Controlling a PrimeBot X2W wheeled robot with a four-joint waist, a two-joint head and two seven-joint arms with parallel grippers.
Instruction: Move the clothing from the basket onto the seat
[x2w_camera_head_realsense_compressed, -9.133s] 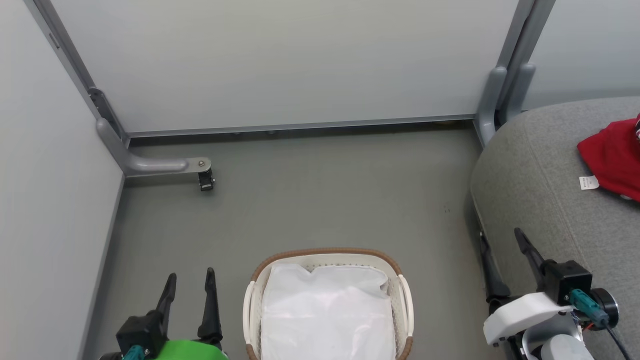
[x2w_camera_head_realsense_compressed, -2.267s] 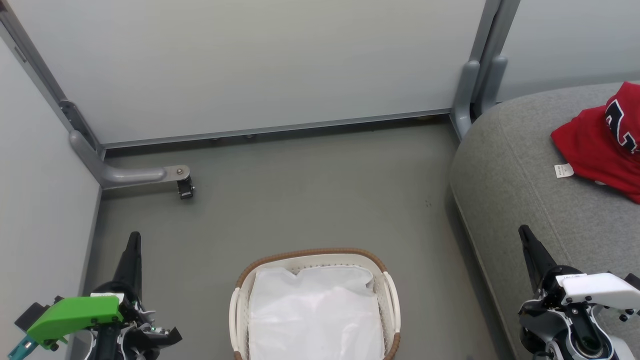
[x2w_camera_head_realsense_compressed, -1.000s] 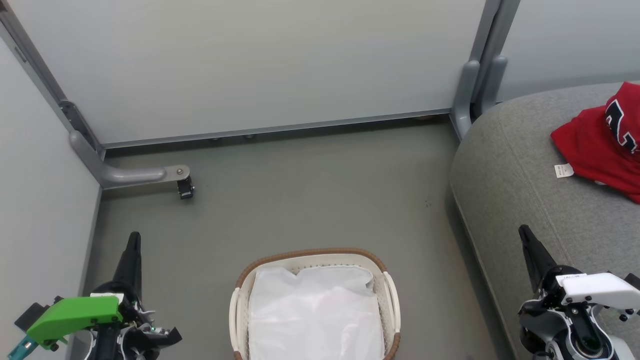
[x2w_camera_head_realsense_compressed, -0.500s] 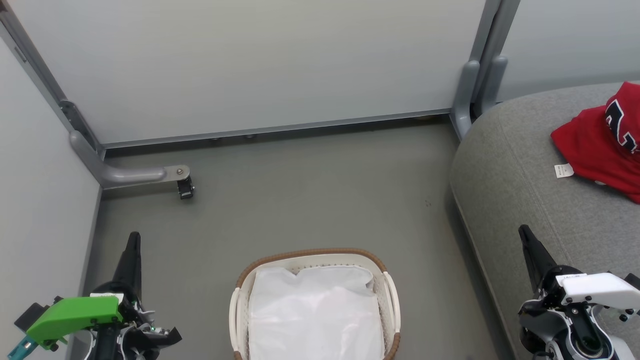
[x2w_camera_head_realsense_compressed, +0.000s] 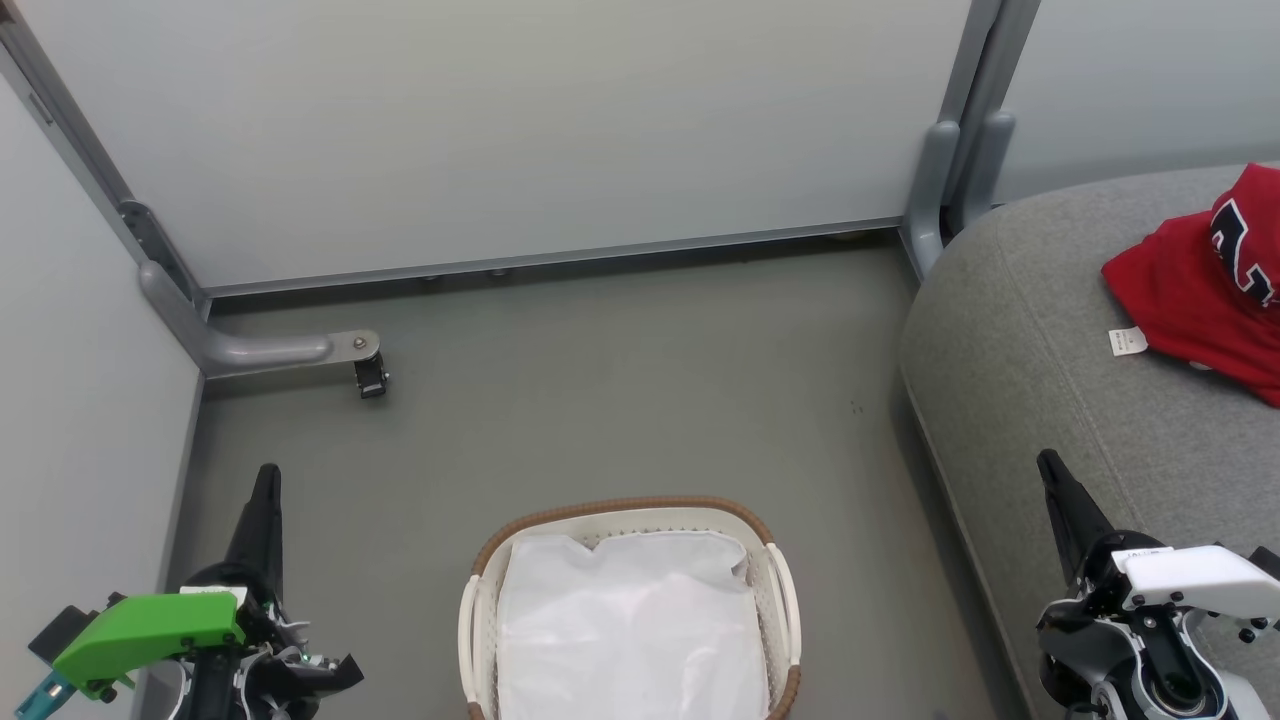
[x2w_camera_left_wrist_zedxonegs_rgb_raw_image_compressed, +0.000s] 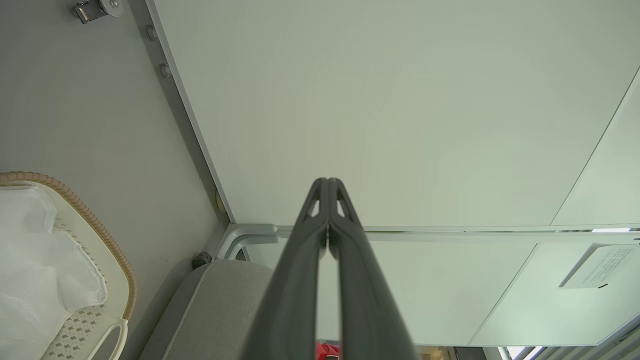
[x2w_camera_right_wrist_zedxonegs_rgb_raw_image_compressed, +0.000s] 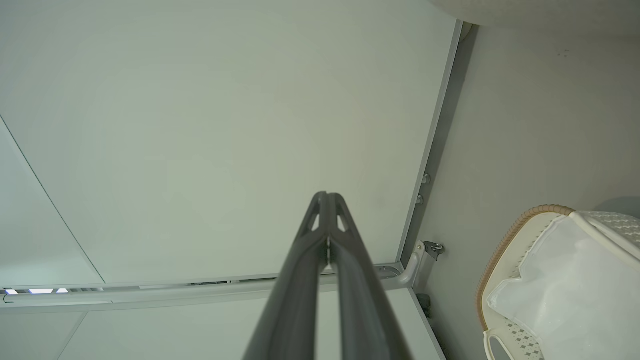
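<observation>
Now | both jaws are being held together | clothing (x2w_camera_head_realsense_compressed: 1190, 300) is being borne far-right on seat (x2w_camera_head_realsense_compressed: 1030, 400), nearer right arm (x2w_camera_head_realsense_compressed: 1185, 572)

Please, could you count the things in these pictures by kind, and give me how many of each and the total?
clothing: 1 red heap, on the seat
cloth: 1, white, in the basket
basket: 1
seat: 1
grippers: 2, the left gripper and the right gripper, both shut
Total: 6
</observation>
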